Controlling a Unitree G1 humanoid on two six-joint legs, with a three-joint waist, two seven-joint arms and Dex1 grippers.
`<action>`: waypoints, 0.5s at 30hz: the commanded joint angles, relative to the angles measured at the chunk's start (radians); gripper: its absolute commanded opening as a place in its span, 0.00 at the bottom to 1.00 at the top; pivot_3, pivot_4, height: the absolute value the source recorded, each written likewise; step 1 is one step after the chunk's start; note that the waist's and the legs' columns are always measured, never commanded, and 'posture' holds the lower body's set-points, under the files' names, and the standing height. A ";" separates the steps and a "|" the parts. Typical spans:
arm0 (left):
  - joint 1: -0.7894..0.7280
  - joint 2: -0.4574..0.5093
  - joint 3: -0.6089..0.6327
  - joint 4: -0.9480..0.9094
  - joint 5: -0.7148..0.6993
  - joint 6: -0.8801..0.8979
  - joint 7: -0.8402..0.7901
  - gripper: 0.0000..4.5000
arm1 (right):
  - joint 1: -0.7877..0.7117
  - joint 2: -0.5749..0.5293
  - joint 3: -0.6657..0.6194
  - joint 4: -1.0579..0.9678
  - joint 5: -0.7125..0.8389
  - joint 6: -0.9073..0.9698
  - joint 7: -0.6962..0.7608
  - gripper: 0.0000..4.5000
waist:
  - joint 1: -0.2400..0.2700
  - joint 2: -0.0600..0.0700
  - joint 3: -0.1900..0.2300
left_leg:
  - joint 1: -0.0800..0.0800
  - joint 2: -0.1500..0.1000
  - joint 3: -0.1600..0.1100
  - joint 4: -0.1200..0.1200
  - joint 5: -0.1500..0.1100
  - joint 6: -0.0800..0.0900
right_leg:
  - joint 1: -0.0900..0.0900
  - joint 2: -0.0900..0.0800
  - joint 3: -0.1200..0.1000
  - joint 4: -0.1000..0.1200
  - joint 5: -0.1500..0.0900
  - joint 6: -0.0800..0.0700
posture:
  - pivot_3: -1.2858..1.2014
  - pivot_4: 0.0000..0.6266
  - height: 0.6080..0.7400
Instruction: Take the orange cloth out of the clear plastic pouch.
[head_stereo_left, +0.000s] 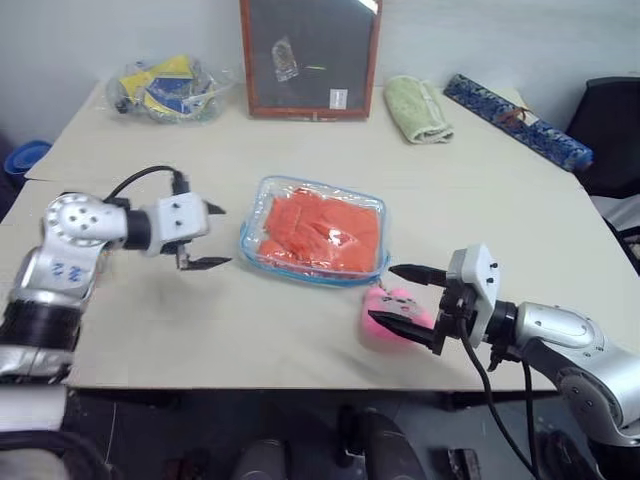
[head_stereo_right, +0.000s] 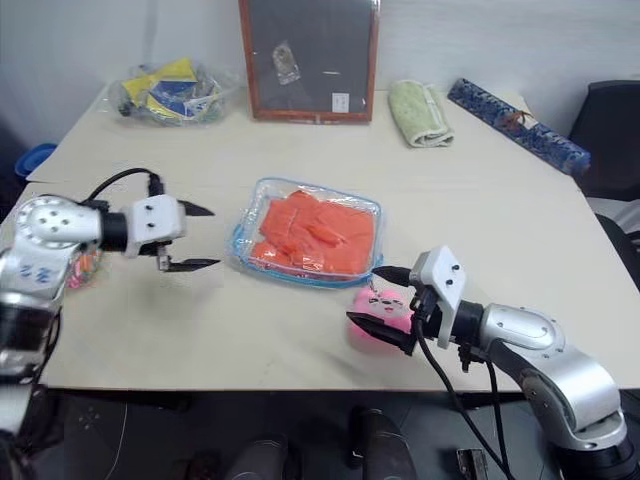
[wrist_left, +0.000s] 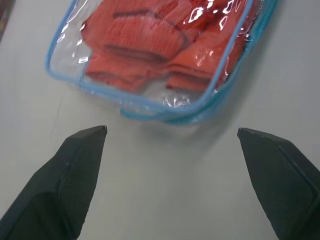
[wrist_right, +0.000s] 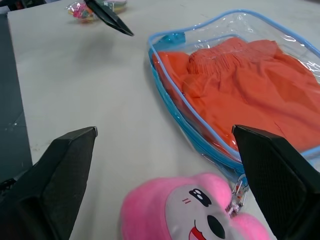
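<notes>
The clear plastic pouch (head_stereo_left: 258, 222) with light blue edging lies flat in the middle of the table, and the folded orange cloth (head_stereo_left: 318, 232) sits inside it. A pink plush charm (head_stereo_left: 385, 312) hangs off the pouch's near right corner. My left gripper (head_stereo_left: 216, 236) hovers open just left of the pouch, pointing at its left edge, with nothing between its fingers. Over at the near right, my right gripper (head_stereo_left: 410, 298) stands open around the pink charm without closing on it. The left wrist view looks onto the pouch's (wrist_left: 150, 102) edge and the cloth (wrist_left: 145, 47).
A framed dark board (head_stereo_left: 310, 58) stands at the table's back. Beside it lie a clear bag of yellow and blue items (head_stereo_left: 165, 88), a pale green towel (head_stereo_left: 418, 108) and a long blue patterned roll (head_stereo_left: 515, 120). A small packet of colourful bits (wrist_right: 80, 10) lies behind my left gripper.
</notes>
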 joint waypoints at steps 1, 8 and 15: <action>-0.066 -0.047 -0.043 0.112 0.026 -0.133 -0.064 0.99 | 0.020 -0.006 0.005 -0.057 -0.018 -0.018 -0.012 1.00 | -0.004 0.000 0.000 | 0.000 0.000 0.001 0.000 -0.001 0.000 | 0.000 0.002 0.001 -0.001 0.000 0.000 | 0.52 0.24 1.00; -0.144 -0.082 -0.068 0.241 0.045 -0.247 -0.139 0.99 | 0.060 0.031 -0.004 -0.095 -0.028 -0.014 -0.073 1.00 | -0.010 0.000 0.000 | 0.001 0.001 0.006 0.001 -0.001 -0.001 | 0.000 0.006 0.002 -0.001 0.000 0.000 | 0.52 0.24 1.00; -0.195 -0.088 -0.076 0.355 0.082 -0.336 -0.150 0.99 | 0.091 0.036 -0.014 -0.122 -0.021 -0.012 -0.108 1.00 | -0.008 0.000 0.000 | 0.002 0.001 0.004 0.001 -0.001 -0.001 | 0.000 0.006 0.004 0.000 0.000 0.000 | 0.52 0.24 1.00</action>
